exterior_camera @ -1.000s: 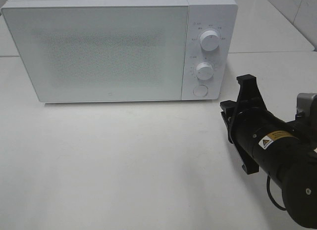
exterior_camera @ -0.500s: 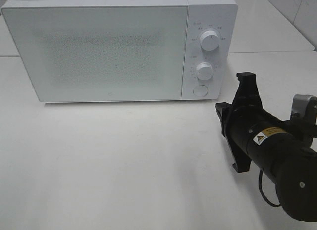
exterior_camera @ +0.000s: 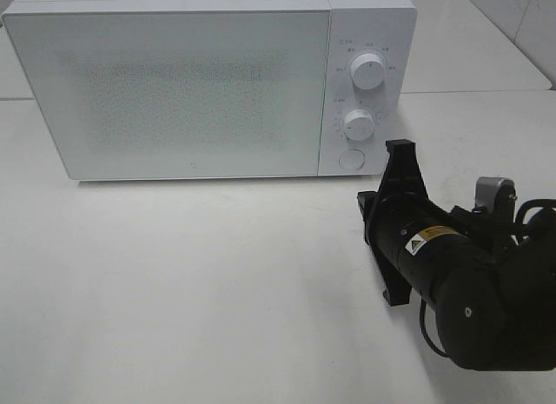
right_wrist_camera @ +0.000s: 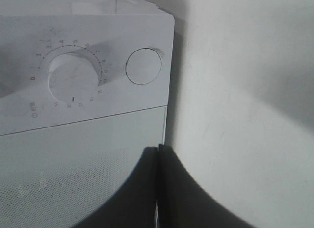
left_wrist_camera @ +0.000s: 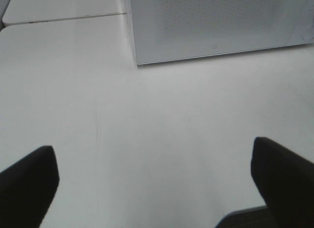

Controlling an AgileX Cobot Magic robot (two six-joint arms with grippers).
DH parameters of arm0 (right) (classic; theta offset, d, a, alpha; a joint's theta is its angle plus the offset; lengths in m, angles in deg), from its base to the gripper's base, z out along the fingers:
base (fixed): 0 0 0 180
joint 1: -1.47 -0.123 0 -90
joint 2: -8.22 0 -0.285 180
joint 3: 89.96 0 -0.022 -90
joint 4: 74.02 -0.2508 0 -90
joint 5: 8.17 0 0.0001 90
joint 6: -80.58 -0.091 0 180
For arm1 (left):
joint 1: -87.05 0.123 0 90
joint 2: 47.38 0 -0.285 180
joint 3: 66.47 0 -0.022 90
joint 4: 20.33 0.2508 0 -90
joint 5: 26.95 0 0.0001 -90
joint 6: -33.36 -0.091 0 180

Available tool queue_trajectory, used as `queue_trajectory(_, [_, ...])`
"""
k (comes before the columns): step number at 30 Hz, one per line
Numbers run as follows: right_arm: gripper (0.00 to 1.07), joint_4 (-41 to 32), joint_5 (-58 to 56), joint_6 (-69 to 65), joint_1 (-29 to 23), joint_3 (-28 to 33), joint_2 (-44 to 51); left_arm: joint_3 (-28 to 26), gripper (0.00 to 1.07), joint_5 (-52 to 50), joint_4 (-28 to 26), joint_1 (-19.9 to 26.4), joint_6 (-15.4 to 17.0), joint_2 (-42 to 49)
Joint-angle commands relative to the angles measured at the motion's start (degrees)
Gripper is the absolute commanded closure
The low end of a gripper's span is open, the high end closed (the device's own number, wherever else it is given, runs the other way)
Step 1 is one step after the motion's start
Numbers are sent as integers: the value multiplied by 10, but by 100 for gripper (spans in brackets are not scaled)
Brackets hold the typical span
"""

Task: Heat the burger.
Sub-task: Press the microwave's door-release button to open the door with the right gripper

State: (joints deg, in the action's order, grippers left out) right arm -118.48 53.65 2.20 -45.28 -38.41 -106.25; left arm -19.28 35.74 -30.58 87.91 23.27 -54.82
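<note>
The right end effector [right_wrist_camera: 158, 157] is sitting with its jaws pressed together, gripping nothing, facing the white microwave's [exterior_camera: 174, 82] lower dial [right_wrist_camera: 72, 78] and round button [right_wrist_camera: 143, 66]; the left end effector [left_wrist_camera: 152, 159] is hovering over the table [exterior_camera: 174, 282], jaws spread wide, holding nothing; the microwave is standing shut; the burger is showing in no view, so I cannot tell where it is lying

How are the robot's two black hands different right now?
The left gripper has its fingers wide apart; the right gripper has them pressed together. The left gripper faces the table before the microwave door; the right gripper points at the dial and round button. Both are black and hold nothing.
</note>
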Motion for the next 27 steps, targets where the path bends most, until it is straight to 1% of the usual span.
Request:
queue_trajectory(1, [107,16,1,-5,11,-15,-12,1,7,-9,1,-2,5,9])
queue_trajectory(3, [107,31,-2,-3,27,-32,-22,1,7,-9,1,-2,5,9])
queue_trajectory(4, [107,31,-2,-3,27,-32,-22,1,7,-9,1,-2,5,9])
queue_trajectory(6, [107,33,-7,5,43,-52,-32,1,7,-9,1,-2,5,9])
queue_trajectory(9, [107,33,-11,7,47,-57,-34,1,7,-9,1,-2,5,9])
queue_trajectory(11, [107,45,-31,7,63,-81,-47,1,7,-9,1,-2,5,9])
queue_trajectory(14, [107,58,-32,7,76,-99,-60,1,7,-9,1,-2,5,9])
queue_trajectory(20, [107,61,-34,6,90,-115,-72,1,7,-9,1,-2,5,9])
queue_trajectory(22, [107,61,-64,9,106,-129,-76,1,7,-9,1,-2,5,9])
queue_trajectory(27, [107,64,-68,10,117,-149,-88,1,7,-9,1,-2,5,9])
